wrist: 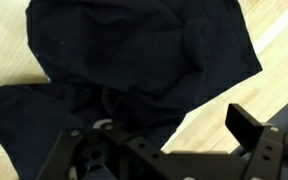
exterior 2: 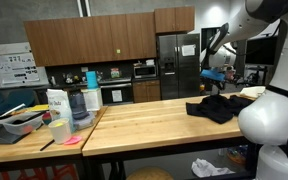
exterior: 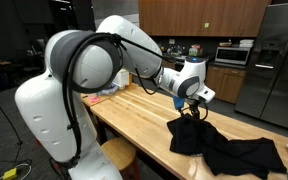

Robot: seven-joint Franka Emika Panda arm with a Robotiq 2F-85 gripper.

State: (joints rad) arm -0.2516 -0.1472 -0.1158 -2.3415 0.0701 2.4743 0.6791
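Note:
A black cloth (exterior: 227,150) lies crumpled on the right end of a wooden table (exterior: 144,115); it also shows in an exterior view (exterior 2: 216,108). My gripper (exterior: 194,106) hangs just above the cloth's far edge, which rises in a small peak under it, and appears over the cloth in an exterior view (exterior 2: 216,88). In the wrist view the cloth (wrist: 134,50) fills the upper frame, spread over the table (wrist: 9,40). The gripper (wrist: 159,125) looks open, with the right finger over bare wood and the left over dark cloth. Nothing shows between the fingers.
A second table (exterior 2: 24,140) holds a tray (exterior 2: 19,120), a carton (exterior 2: 56,103), a cup (exterior 2: 59,131) and a blender jug (exterior 2: 79,105). A fridge (exterior 2: 174,65) and microwave (exterior 2: 144,71) stand behind. A stool (exterior: 116,153) sits beside the table.

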